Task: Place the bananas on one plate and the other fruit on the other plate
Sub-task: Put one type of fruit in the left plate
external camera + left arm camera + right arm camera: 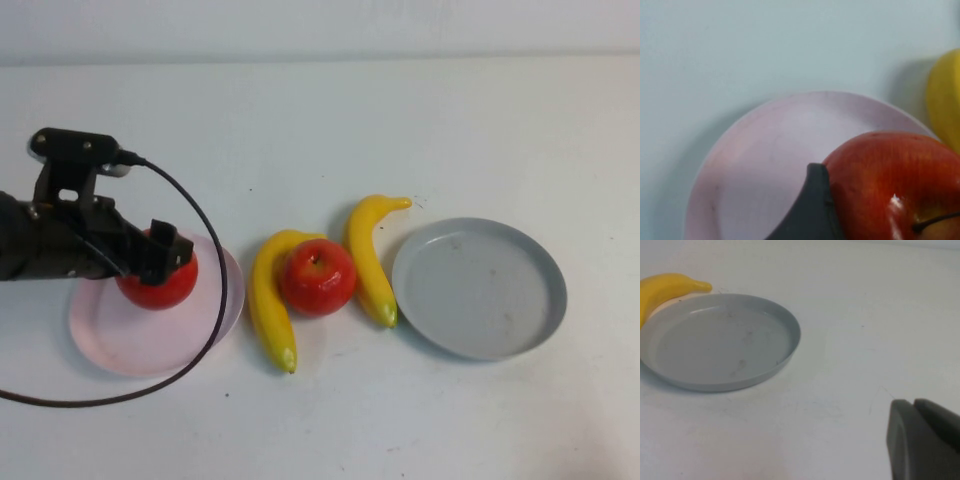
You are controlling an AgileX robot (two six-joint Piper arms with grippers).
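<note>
My left gripper [160,262] is shut on a red apple [160,285] and holds it over the right part of the pale pink plate [110,335]. In the left wrist view the apple [890,170] fills the space beside one dark finger [810,210], with the pink plate [765,150] below it. The second red apple [317,277] lies on the table between the two yellow bananas [268,300] [368,255]. The grey-blue plate [480,287] is empty at the right. My right gripper [914,407] is shut and empty, low over bare table near the grey-blue plate [720,340].
A black cable [215,300] loops from the left arm across the pink plate's right rim to the table front. A banana tip [670,287] touches the grey plate's far rim in the right wrist view. The table is white.
</note>
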